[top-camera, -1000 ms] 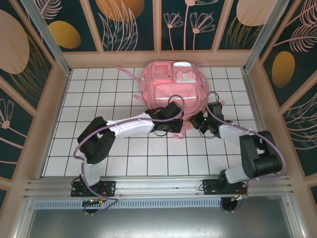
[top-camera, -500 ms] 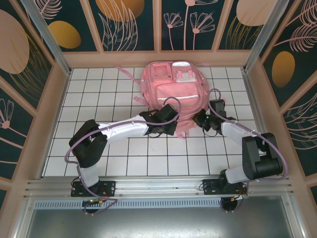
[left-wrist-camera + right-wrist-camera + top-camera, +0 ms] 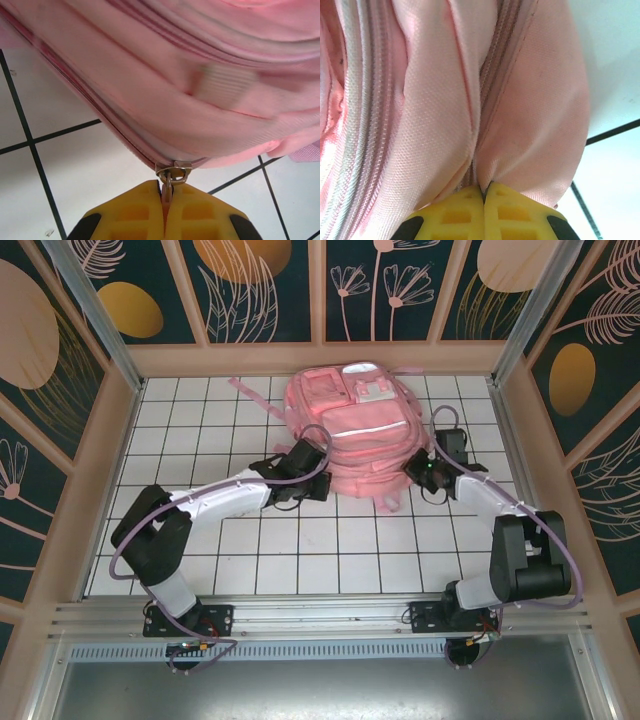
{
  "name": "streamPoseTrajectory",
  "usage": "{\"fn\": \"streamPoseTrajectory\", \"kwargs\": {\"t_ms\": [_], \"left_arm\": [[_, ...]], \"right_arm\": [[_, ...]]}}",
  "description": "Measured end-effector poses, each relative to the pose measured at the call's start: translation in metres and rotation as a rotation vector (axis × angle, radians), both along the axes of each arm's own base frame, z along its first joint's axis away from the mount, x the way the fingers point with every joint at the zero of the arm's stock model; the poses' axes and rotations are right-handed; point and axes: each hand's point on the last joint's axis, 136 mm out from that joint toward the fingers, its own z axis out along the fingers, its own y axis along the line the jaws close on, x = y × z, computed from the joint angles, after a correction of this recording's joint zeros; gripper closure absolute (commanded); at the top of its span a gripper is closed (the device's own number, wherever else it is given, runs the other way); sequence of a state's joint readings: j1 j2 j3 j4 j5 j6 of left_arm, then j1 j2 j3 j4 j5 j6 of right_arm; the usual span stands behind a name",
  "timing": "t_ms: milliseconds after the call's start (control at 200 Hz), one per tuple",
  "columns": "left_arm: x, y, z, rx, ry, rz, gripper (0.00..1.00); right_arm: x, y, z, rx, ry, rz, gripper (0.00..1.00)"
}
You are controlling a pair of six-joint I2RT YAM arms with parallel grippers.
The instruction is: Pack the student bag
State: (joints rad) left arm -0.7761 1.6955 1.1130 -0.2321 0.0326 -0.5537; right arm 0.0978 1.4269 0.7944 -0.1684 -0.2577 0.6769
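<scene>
Working the zip seems the step: the student bag (image 3: 350,425) lies upper centre on the worktop (image 3: 190,430), left end effector (image 3: 166,192) pinching its zipper pull (image 3: 173,175), right end effector (image 3: 484,191) pinching bag fabric. Next needs a steady pull along the track.

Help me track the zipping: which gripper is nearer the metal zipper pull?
Left. The left gripper is shut on the zipper pull at the student bag's left side; the right gripper pinches fabric on its opposite side.
</scene>
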Motion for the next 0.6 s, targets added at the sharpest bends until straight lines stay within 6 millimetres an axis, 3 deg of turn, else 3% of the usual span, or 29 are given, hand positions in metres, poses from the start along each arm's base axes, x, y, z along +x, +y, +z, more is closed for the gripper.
{"fn": "streamPoseTrajectory", "kwargs": {"t_ms": [95,195,295,355,460,515,601], "left_arm": [[0.001,-0.004,0.002,-0.043,0.007,-0.016,1.0],[0.002,-0.006,0.003,-0.074,0.021,-0.017,1.0],[0.003,-0.008,0.005,-0.113,0.037,-0.018,1.0],[0.002,-0.009,0.005,-0.135,0.05,-0.02,1.0],[0.001,-0.014,0.007,-0.17,0.059,-0.028,1.0],[0.0,-0.017,0.009,-0.185,0.061,-0.032,1.0],[-0.003,-0.022,0.011,-0.196,0.064,-0.044,1.0]], "right_arm": [[0.003,-0.006,0.003,-0.016,-0.004,-0.005,0.6],[0.004,-0.013,0.01,-0.073,-0.017,-0.02,0.45],[-0.003,-0.005,0.032,-0.08,-0.061,-0.019,0.37],[-0.009,0.008,0.058,-0.038,-0.123,-0.012,0.34],[-0.028,0.035,0.097,0.106,-0.227,-0.004,0.21],[-0.04,0.049,0.1,0.176,-0.239,0.005,0.21],[-0.054,0.07,0.086,0.275,-0.188,0.013,0.22]]}}
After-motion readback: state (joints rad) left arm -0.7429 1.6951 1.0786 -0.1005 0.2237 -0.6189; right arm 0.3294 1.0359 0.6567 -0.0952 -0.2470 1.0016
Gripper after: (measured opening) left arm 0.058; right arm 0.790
